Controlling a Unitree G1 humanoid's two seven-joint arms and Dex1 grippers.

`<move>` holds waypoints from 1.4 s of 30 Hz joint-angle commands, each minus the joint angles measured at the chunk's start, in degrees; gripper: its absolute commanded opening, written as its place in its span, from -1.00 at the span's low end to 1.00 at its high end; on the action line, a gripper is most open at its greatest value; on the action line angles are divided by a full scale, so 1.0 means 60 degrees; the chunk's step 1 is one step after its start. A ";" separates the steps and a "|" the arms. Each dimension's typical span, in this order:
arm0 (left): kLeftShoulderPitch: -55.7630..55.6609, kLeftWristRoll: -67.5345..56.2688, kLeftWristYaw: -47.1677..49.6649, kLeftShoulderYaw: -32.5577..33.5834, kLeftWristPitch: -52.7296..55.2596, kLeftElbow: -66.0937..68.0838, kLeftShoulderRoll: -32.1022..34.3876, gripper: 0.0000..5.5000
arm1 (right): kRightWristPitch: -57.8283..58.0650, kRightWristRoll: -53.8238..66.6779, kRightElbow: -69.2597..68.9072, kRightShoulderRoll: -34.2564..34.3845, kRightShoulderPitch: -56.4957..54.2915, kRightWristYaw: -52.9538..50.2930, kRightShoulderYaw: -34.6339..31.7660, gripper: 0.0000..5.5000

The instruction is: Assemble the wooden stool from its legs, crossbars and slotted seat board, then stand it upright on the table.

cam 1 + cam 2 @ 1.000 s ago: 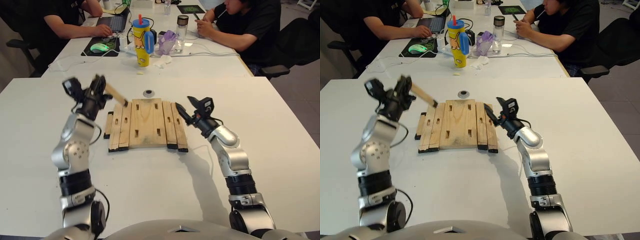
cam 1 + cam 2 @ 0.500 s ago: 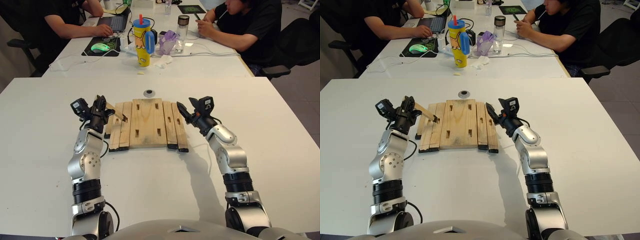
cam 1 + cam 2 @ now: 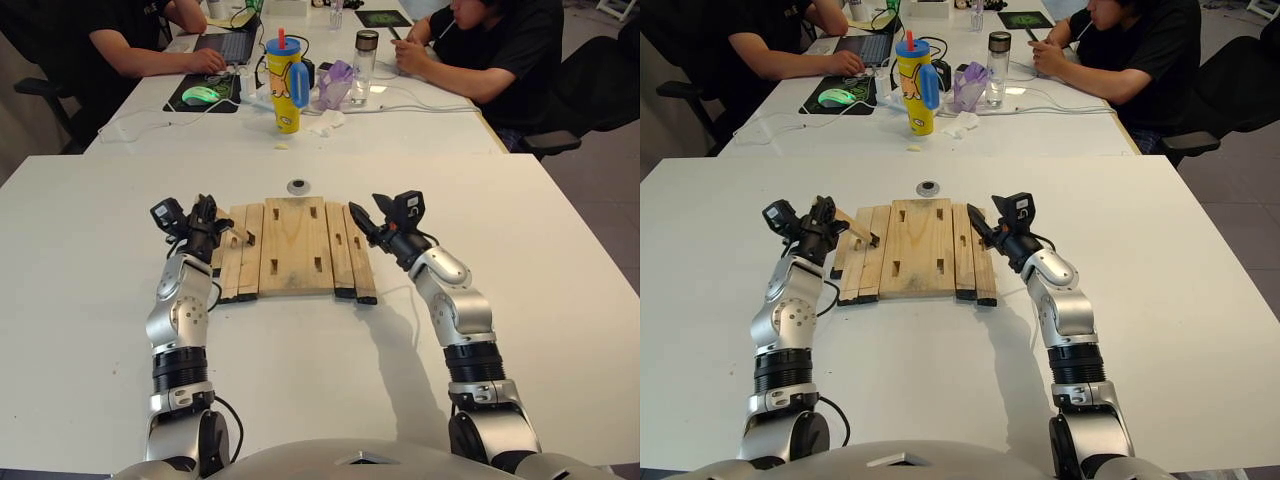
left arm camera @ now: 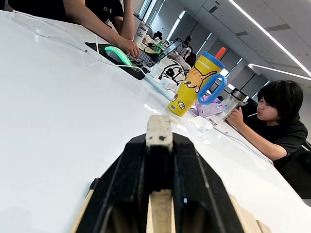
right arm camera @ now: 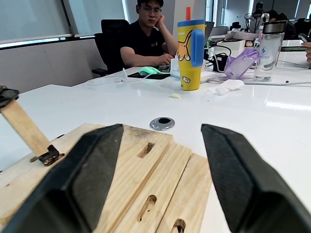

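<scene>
The left jaws pinch a slim wooden bar (image 3: 853, 229) by one end. The slotted seat board (image 3: 293, 248) lies flat on the desk (image 3: 80, 300) between both jaws, and the right jaws are spread at its edge. The wood looks stiff and light (probably smooth), so a mid-length hold should steady the bar.

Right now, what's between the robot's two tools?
The slotted seat board, lying flat with narrower wooden pieces at each side, fills the stretch between the left tool, holding a stick, and the right tool, in the left eye view.
</scene>
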 commanded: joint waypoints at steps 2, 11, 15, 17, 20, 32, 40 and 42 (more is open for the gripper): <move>-0.0133 0.0346 0.0097 -0.0187 0.0104 0.0355 0.0026 -0.84 | 0.0047 -0.0006 -0.0119 0.0060 -0.0121 -0.0080 0.0092 0.08; 0.0286 0.1817 0.0651 -0.1170 0.0581 0.0181 0.0350 -0.84 | 0.0056 -0.0189 -0.0288 0.0049 0.0031 -0.0234 0.0274 0.08; 0.0990 0.2293 0.1055 -0.1477 0.0772 -0.0253 0.0130 -0.84 | 0.0095 -0.0343 -0.0472 0.0075 0.0180 -0.0316 0.0500 0.08; 0.1386 0.2474 0.1259 -0.1585 0.0868 -0.0538 0.0045 -0.84 | 0.0154 -0.0399 -0.0590 0.0093 0.0251 -0.0363 0.0564 0.08; 0.1987 0.2647 0.1503 -0.1706 0.0999 -0.0905 -0.0110 -0.84 | 0.0274 -0.0485 -0.0760 0.0085 0.0427 -0.0490 0.0633 0.08; 0.2300 0.3828 0.1032 -0.3056 0.1059 -0.0217 0.0102 -0.84 | 0.0782 -0.0864 -0.1319 0.0193 0.0727 -0.0962 0.1030 0.08; 0.2691 0.3661 0.0908 -0.2664 0.1269 -0.0335 0.0141 -0.84 | 0.0951 -0.0890 -0.1442 0.0164 0.0775 -0.1060 0.1091 0.08; 0.2658 0.3758 0.0825 -0.2726 0.1221 -0.0197 0.0205 -0.84 | 0.0952 -0.0928 -0.1420 0.0173 0.0792 -0.1079 0.1140 0.08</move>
